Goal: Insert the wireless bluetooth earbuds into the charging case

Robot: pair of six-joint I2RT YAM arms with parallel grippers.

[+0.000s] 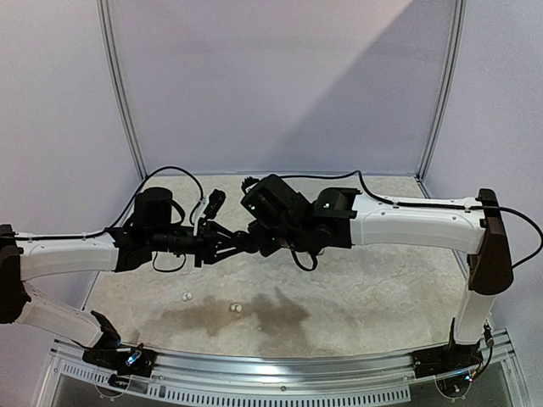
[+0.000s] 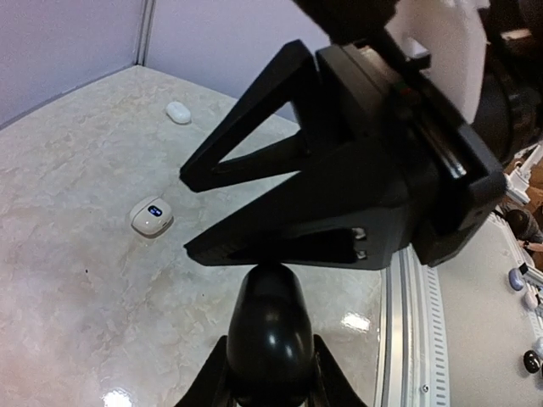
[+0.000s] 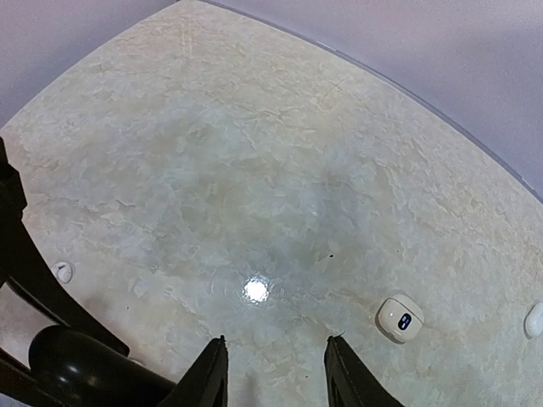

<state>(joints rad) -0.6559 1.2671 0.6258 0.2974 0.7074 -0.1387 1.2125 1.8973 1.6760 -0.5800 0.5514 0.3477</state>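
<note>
Our left pincer [image 2: 270, 360] is clamped on one glossy black charging case, held in the air above the table [image 3: 254, 153]. Our right pincer [image 3: 276, 373] stands apart, close by that case. We count four white things on the table: one case [image 3: 399, 317] whose dark window glows blue, too small to read, another case and two pairs of earbuds.

Black charging case [image 2: 270, 326] held aloft; white earbuds [image 2: 153, 217] lie below.
</note>
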